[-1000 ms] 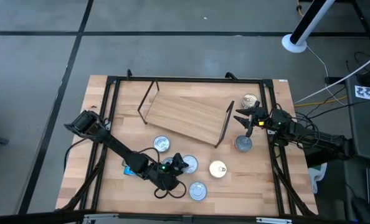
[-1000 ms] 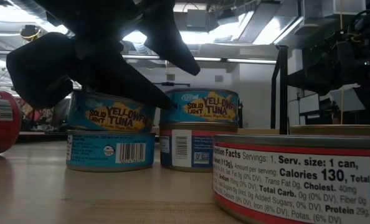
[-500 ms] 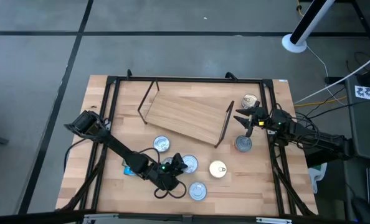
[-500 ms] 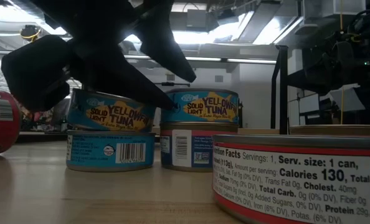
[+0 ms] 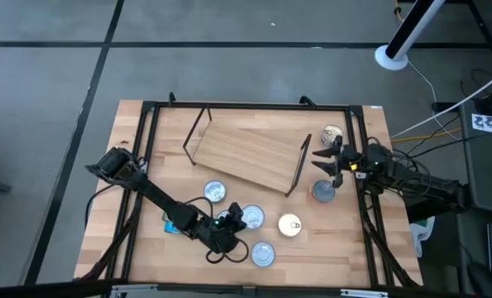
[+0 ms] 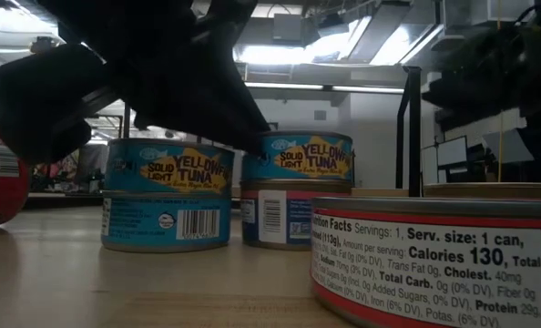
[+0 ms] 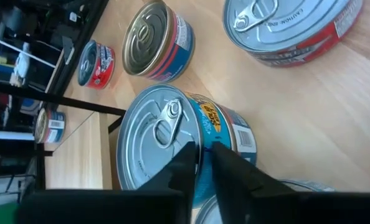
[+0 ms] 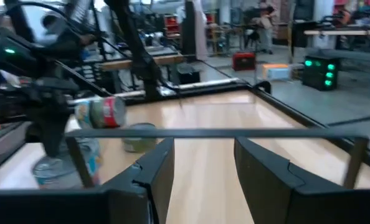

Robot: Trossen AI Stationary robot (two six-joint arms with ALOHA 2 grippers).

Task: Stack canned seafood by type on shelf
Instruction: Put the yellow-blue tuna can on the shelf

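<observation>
Here the left gripper has its fingers pinched thinly on the yellowfin tuna tin's rim; lifted, that shallow hold could slip.

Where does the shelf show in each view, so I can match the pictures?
High view: shelf angled, mid-picture.
Low view: black leg and board edge at right, above the near red tin.
Left wrist view: wire leg beyond the tuna tin.
Right wrist view: wire leg crossing straight ahead, close.
Shared landmark: left gripper over that tuna tin, in high, low and left wrist views.
</observation>
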